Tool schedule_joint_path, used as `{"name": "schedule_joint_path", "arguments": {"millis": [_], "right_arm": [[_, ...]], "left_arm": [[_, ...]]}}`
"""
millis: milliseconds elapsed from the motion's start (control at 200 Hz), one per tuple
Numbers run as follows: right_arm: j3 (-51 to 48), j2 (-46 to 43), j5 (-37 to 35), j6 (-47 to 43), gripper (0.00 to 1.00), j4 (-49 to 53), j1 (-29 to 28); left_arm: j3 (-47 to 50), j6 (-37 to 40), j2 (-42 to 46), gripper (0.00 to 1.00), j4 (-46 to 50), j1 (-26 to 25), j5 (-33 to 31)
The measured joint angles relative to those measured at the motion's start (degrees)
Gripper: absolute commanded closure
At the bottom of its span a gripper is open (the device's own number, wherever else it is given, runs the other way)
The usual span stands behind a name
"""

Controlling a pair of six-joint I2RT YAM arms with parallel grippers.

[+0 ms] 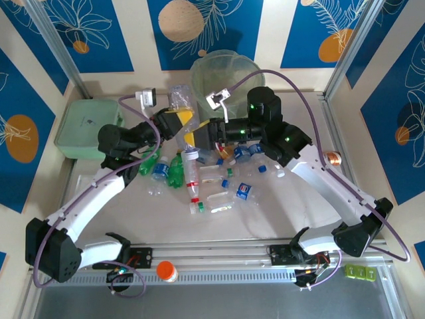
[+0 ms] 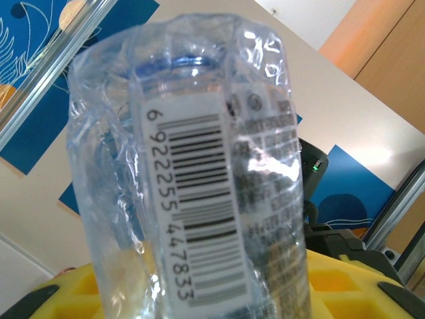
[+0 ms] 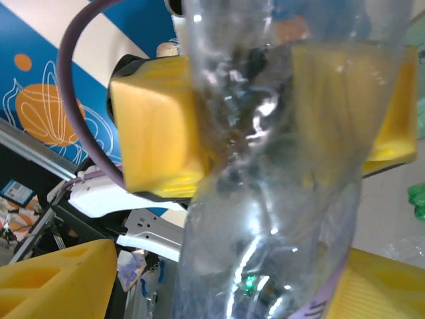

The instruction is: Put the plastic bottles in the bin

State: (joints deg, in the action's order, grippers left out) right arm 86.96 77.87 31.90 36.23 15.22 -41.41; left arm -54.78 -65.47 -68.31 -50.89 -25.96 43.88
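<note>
My left gripper (image 1: 176, 121) is shut on a crumpled clear bottle (image 1: 180, 98), held up over the table just left of the bin (image 1: 226, 72), a tall round wastebasket with a pale green liner. The left wrist view shows this bottle (image 2: 199, 199), with its barcode label, rising between yellow fingers (image 2: 345, 279). My right gripper (image 1: 197, 137) sits right beside it. Its yellow fingers (image 3: 60, 279) stand apart around the same bottle (image 3: 265, 219), with a gap on one side. Several more bottles (image 1: 174, 169), green and clear, lie on the table under both grippers.
A flat mint-green box (image 1: 86, 129) sits at the back left. An orange-capped item (image 1: 166, 270) rests on the front rail. Metal frame posts stand at the back corners, and a purple cable arcs over the right arm.
</note>
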Motion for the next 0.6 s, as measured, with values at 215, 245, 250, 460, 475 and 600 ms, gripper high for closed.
{"name": "schedule_joint_path", "arguments": {"millis": [215,245,250,460,475,600], "right_arm": [[-0.1,0.4,-1.7,-0.2,0.39,0.9,-0.4],[-0.2,0.4,-2.0,-0.1,0.42,1.0,-0.4],[-0.2,0.4,-2.0,-0.2,0.43,1.0,-0.4],[-2.4,0.0,-3.3,0.3,0.54,0.2,-0.4],[-2.5,-0.1,-3.3,0.4,0.54,0.2,-0.4],[-3.4,-0.8,-3.5,0.4,0.54,0.0,-0.5]], "left_arm": [[0.0,3.2,0.8,0.58,4.4,-0.7,-0.7],[0.0,3.4,0.9,0.55,4.7,-0.7,-0.7],[-0.1,3.5,0.9,0.55,4.7,-0.7,-0.7],[-0.1,5.3,1.1,0.42,7.7,-1.0,-0.8],[-0.1,5.2,1.2,0.4,7.9,-1.0,-0.8],[-0.1,6.1,1.4,0.18,9.6,-1.2,-1.6]]}}
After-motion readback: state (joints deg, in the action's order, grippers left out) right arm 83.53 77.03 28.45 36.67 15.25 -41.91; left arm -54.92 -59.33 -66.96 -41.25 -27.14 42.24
